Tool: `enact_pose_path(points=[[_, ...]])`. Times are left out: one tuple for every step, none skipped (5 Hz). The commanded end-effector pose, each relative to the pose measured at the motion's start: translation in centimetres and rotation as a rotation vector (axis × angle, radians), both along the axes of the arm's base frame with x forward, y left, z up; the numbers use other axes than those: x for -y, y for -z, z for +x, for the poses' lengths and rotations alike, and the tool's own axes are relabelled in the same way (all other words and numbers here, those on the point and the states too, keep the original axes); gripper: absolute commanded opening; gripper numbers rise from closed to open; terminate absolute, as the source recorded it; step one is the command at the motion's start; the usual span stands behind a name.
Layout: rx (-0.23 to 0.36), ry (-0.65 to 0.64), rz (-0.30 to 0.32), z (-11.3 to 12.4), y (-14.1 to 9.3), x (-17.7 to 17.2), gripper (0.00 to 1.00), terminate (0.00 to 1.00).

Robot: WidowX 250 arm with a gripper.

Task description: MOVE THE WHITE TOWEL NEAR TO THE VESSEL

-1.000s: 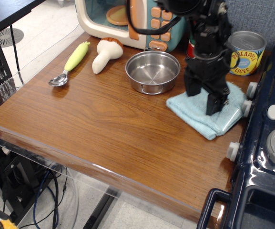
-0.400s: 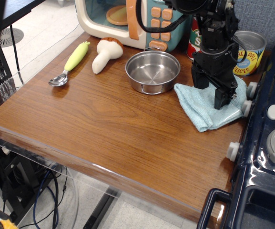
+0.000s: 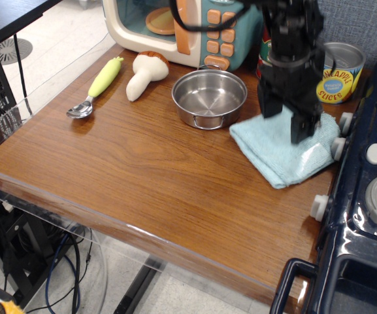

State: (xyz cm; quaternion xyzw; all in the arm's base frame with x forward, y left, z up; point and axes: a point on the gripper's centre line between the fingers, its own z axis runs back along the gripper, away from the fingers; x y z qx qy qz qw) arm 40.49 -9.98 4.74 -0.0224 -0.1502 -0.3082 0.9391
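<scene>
The white towel [image 3: 276, 154] is a pale blue-white folded cloth lying flat on the wooden table, just right of the vessel. Its left corner is close to the pot's rim. The vessel [image 3: 209, 98] is a small shallow steel pot with loop handles, standing empty at the back middle of the table. My black gripper [image 3: 284, 121] hangs over the towel's back part, its fingers [image 3: 302, 127] spread apart with nothing visibly pinched between them. I cannot tell whether the tips touch the cloth.
A toy microwave [image 3: 175, 29] stands at the back. A pineapple slices can [image 3: 337, 72] and a red can behind my arm are at the back right. A toy mushroom [image 3: 146, 73] and green-handled spoon [image 3: 98, 86] lie at the left. A dark toy stove [image 3: 371, 170] borders the right edge.
The gripper moved back and right, then a little left. The towel shifted with it and now lies spread out with its left corner near the pot.
</scene>
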Motion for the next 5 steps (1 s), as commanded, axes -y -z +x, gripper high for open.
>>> enact_pose_path(points=[[0.122,-0.038,-0.032,0.1,-6.05,-1.6,1.0,0.0],[0.13,-0.054,-0.013,-0.02,-6.65,-2.08,1.0,0.0],[0.13,-0.054,-0.013,-0.02,-6.65,-2.08,1.0,0.0],[0.13,-0.054,-0.013,-0.02,-6.65,-2.08,1.0,0.0],[0.13,-0.054,-0.013,-0.02,-6.65,-2.08,1.0,1.0]])
